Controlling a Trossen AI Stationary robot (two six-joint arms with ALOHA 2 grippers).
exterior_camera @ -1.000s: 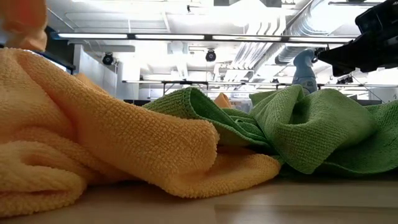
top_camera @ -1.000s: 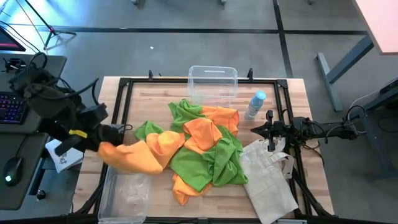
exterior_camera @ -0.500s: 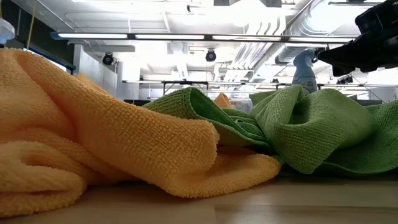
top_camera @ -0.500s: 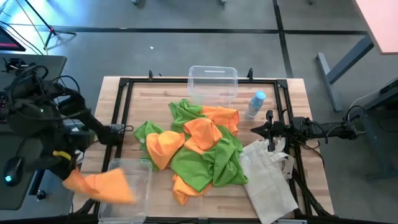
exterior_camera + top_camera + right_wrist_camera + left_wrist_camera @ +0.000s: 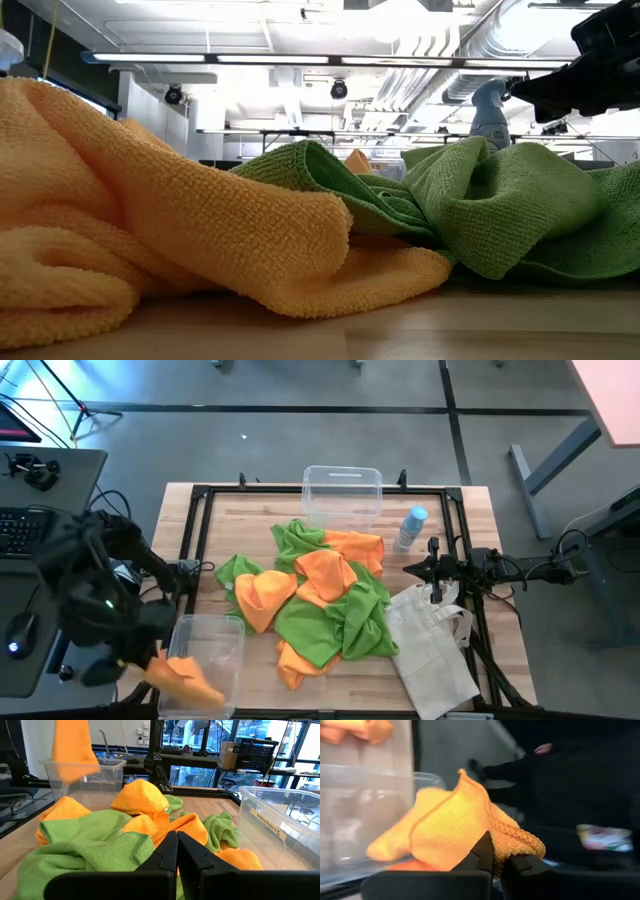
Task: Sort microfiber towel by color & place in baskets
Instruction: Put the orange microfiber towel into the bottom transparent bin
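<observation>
High view: 1 orange towel [image 5: 183,674] is being pinched by the left gripper [image 5: 140,665], hanging over the near-left basket [image 5: 222,628] rim; right gripper [image 5: 432,568] is being kept pressed together, idle.

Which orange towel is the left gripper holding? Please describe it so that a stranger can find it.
Find the clear bin at the table's near-left corner. The orange towel hangs over its outer edge, pinched in the left gripper. Unlike the others, it lies apart from the central pile.

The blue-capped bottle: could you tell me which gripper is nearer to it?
Right. The right gripper sits just beside the bottle; the left gripper is across the table, holding an orange towel at the near bin.
</observation>
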